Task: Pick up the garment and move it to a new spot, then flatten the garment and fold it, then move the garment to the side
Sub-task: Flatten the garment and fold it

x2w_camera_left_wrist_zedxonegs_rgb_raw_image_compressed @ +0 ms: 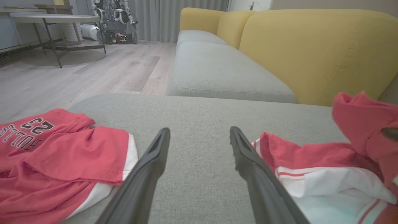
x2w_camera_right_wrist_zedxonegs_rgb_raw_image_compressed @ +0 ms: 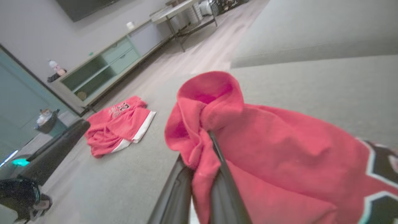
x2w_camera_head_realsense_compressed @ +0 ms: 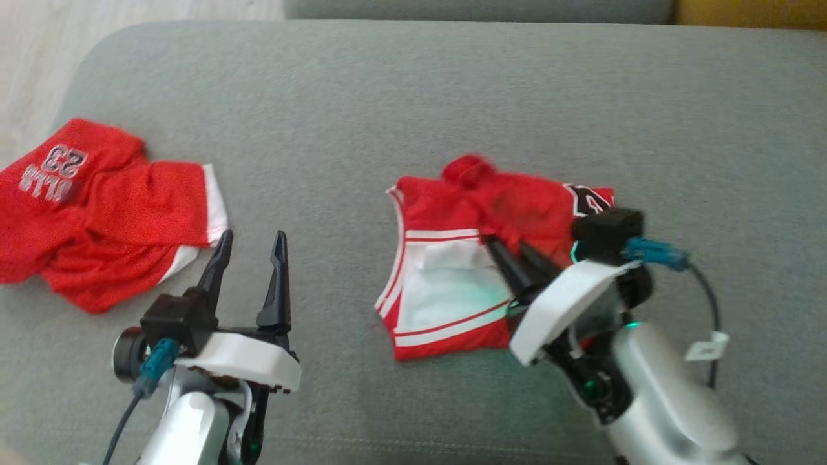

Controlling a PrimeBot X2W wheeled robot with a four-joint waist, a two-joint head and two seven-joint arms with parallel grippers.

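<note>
Right gripper (x2w_camera_head_realsense_compressed: pixel 507 244): the two dark fingers are pressed together on a raised fold of the red garment (x2w_camera_head_realsense_compressed: pixel 452 206). In the right wrist view the pinched cloth stands up in a hood-shaped bunch above the fingertips.
Right gripper position: over the right half of the grey seat cushion (x2w_camera_head_realsense_compressed: pixel 413 97), fingers pointing toward the cushion's rear-left.
Garment: red fabric with a white panel, red-and-white stripes and a black-and-white emblem at one corner. It lies on the cushion just right of the cushion's centre. Only the pinched fold is lifted, and the rest lies on the cushion surface.
Left gripper (x2w_camera_head_realsense_compressed: pixel 253 236): fingers spread wide with nothing between them.
Left gripper position: above the front-left part of the cushion, over bare fabric, fingers pointing toward the cushion's rear. It is between the two red items and touches neither.
Second garment (x2w_camera_head_realsense_compressed: pixel 97 206): a crumpled red jersey with white trim and the print "BULLS 23". It lies at the left end of the cushion, well apart from the held garment.
Yellow backrest (x2w_camera_left_wrist_zedxonegs_rgb_raw_image_compressed: pixel 311 46): beyond the cushion's right side in the left wrist view.
Wooden floor (x2w_camera_left_wrist_zedxonegs_rgb_raw_image_compressed: pixel 93 71): beyond the cushion's left end.
Table (x2w_camera_left_wrist_zedxonegs_rgb_raw_image_compressed: pixel 56 18): on the floor, far from the cushion.
</note>
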